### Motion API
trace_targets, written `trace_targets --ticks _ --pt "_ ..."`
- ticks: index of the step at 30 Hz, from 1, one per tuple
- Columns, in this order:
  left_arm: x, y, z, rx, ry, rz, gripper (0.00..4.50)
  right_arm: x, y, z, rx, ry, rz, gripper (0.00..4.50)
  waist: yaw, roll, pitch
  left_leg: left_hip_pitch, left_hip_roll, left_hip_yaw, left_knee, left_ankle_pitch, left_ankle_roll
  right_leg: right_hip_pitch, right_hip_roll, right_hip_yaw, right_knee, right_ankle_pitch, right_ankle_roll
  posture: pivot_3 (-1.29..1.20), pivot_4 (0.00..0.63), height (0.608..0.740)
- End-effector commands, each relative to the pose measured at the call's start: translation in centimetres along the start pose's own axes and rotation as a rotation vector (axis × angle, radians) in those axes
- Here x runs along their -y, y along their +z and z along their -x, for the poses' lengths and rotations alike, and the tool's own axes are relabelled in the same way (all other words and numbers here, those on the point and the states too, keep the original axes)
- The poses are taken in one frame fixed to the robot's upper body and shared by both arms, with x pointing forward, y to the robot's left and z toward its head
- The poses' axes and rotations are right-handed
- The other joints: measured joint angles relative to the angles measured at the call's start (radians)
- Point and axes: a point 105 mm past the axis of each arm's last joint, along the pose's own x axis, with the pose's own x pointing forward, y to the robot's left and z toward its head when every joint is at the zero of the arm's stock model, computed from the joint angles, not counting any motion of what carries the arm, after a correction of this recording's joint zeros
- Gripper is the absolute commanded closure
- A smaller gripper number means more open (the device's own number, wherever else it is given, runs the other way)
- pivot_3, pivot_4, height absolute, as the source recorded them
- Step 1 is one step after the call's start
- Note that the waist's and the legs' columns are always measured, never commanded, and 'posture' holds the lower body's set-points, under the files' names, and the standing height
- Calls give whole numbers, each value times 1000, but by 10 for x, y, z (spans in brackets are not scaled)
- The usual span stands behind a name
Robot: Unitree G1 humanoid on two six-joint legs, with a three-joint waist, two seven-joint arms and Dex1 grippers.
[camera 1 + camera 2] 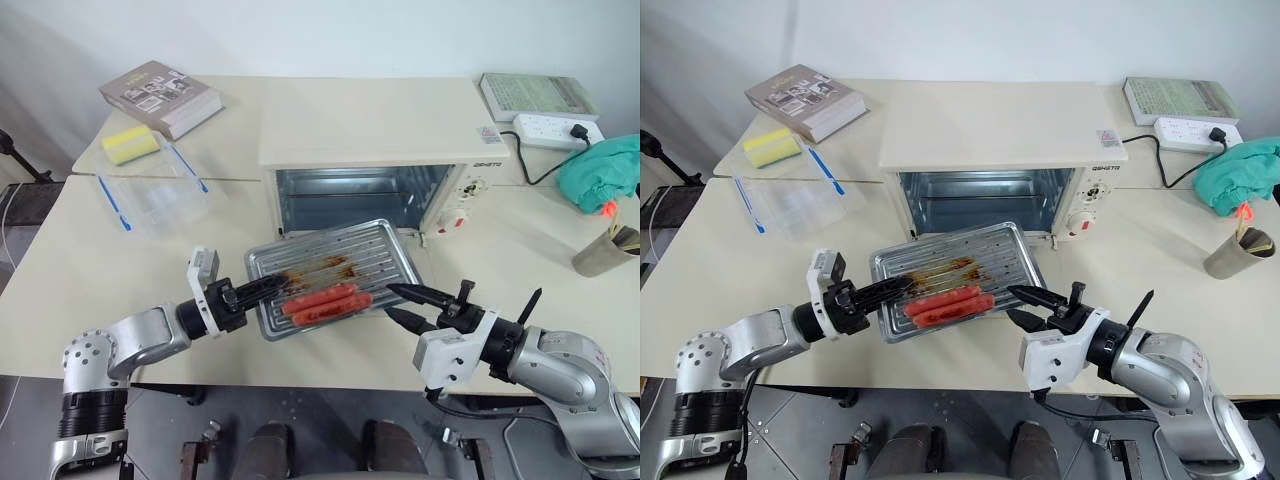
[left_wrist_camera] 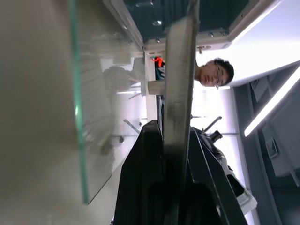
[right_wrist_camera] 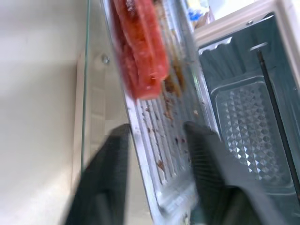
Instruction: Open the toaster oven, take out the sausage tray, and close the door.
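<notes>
The cream-white toaster oven (image 1: 380, 130) stands at the middle of the table with its metal inside open to view. Its glass door (image 3: 93, 70) lies folded down flat under the sausage tray (image 1: 345, 255). The silvery ribbed tray is tilted just in front of the oven's mouth and carries red sausages (image 1: 325, 300) beside brown grease stains. My left gripper (image 1: 265, 288) is shut on the tray's left rim, which runs between its fingers (image 2: 140, 178). My right gripper (image 1: 392, 300) is open at the tray's right rim, with its fingers (image 3: 211, 164) on either side of the rim.
A clear plastic container with blue clips (image 1: 155, 195) sits left of the oven, with a yellow sponge (image 1: 130, 145) and a book (image 1: 160, 97) behind it. At the right are a power strip (image 1: 555, 128), a second book (image 1: 535, 95), a teal cloth (image 1: 605, 170) and a cup (image 1: 605, 250).
</notes>
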Motion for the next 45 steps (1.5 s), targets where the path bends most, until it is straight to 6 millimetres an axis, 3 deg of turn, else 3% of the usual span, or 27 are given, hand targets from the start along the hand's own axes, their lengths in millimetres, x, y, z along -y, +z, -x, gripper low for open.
trace_targets --ticks 1,5,12,21,25,34,36,38,45 --pt "11 4 12 46 -33 -38 4500 7 2 7 32 -9 6 1299 0 0 0 0 0 0 0 0 0 0 0 0 0 0 0 0 150 740" --pt "10 6 26 119 -37 -34 4500 13 -6 15 32 -36 -29 18 3 0 0 0 0 0 0 0 0 0 0 0 0 0 0 0 150 740" --pt "9 -12 65 135 -66 -14 4500 13 -39 46 45 -75 -449 18 5 0 0 0 0 0 -1 0 0 2 0 0 -3 0 0 0 150 740" --pt "-10 -25 117 267 28 87 4500 -11 -81 70 -33 67 -703 18 7 0 0 12 1 1 -3 -2 3 16 0 1 -15 -1 -2 0 150 740" --pt "-14 -29 130 348 51 106 4500 -17 -102 76 -121 71 -794 18 13 0 0 13 1 1 -3 -3 3 16 0 2 -16 -1 -2 0 150 740" --pt "-27 -42 168 578 113 171 4500 -24 -142 78 -233 55 -860 2960 17 0 0 13 1 3 -3 -4 3 15 0 3 -18 -1 -2 0 150 740" --pt "-28 -42 172 622 107 171 4500 -23 -145 75 -225 49 -863 3628 17 0 0 13 1 4 -3 -4 3 15 0 3 -19 -1 -2 0 150 740" --pt "-27 -43 176 688 99 165 4500 -20 -132 60 -88 47 -941 4404 18 0 0 13 2 4 -3 -5 3 15 0 3 -19 -1 -2 0 150 740" --pt "-28 -46 180 796 97 162 4500 -15 -103 33 98 141 -997 4460 20 0 0 12 2 4 -3 -6 3 15 0 3 -21 -1 -2 0 150 740"
